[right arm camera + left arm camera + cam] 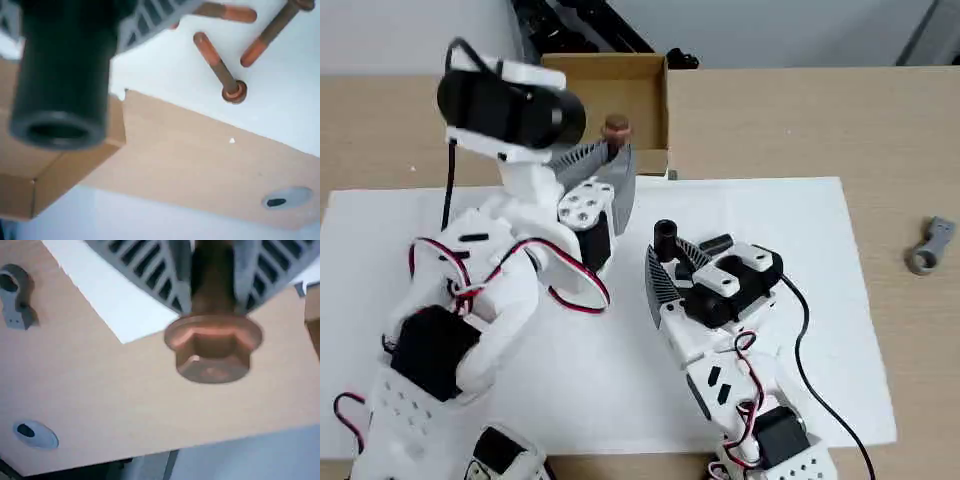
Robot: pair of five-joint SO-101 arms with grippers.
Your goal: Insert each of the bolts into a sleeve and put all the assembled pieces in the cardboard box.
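Note:
My left gripper point(611, 158) is shut on a copper bolt point(615, 127), held head-up just in front of the cardboard box point(620, 85). In the left wrist view the bolt's hex flange head point(212, 351) sticks out from between the grey fingers point(150, 270). My right gripper point(667, 258) is shut on a black sleeve point(666, 236) over the middle of the white sheet point(780, 220). The sleeve point(60, 85) points its open bore at the wrist camera. Three loose bolts lie on the sheet: one point(219, 67), another point(270, 31), a third point(225, 11).
A grey clamp-like part point(930, 245) lies on the bare wood table at the right, also seen in the left wrist view point(15, 295). A corner of the cardboard box point(60, 165) sits behind the sleeve. The table has a round grommet hole point(282, 197).

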